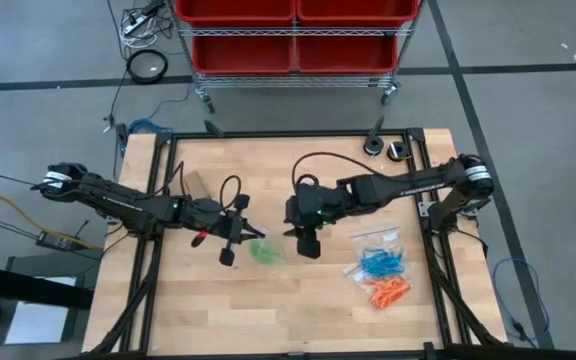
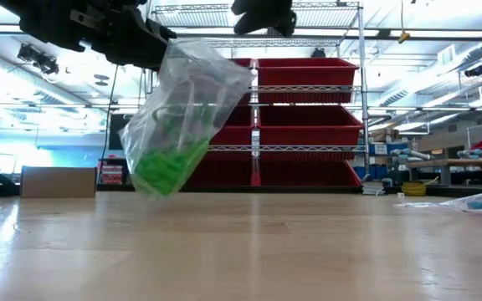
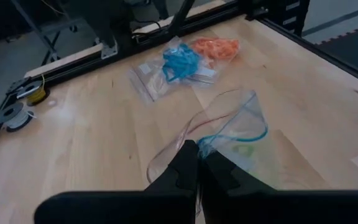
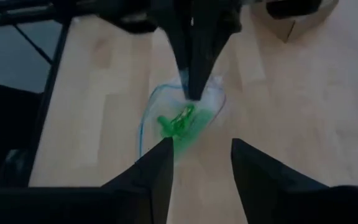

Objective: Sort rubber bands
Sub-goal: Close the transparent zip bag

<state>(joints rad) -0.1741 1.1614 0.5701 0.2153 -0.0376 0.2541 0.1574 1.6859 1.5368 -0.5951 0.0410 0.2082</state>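
A clear plastic bag (image 2: 187,92) hangs above the table's middle, with green rubber bands (image 2: 167,165) gathered in its lower end. My left gripper (image 1: 240,238) is shut on the bag's top. Its mouth with the blue zip edge (image 3: 253,127) gapes open. My right gripper (image 4: 201,163) stands open just right of the bag, higher up, with nothing between its fingers, and points down at the green bands (image 4: 179,124). Blue rubber bands (image 1: 378,262) and orange rubber bands (image 1: 388,292) lie on the table's right side. My left gripper pinches the bag's rim beside the open mouth (image 3: 205,148) between its two shut fingers, coming from the table's left and slanting slightly down. The bag hangs tilted below the fingers, clear of the table, its filled lower end (image 2: 161,180) lowest.
The blue and orange bands lie with clear plastic bags (image 3: 148,78) near the right edge. A small cardboard box (image 1: 193,183) sits at the far left. A cart of red bins (image 1: 293,35) stands beyond the far edge. Bare wood lies along the near side.
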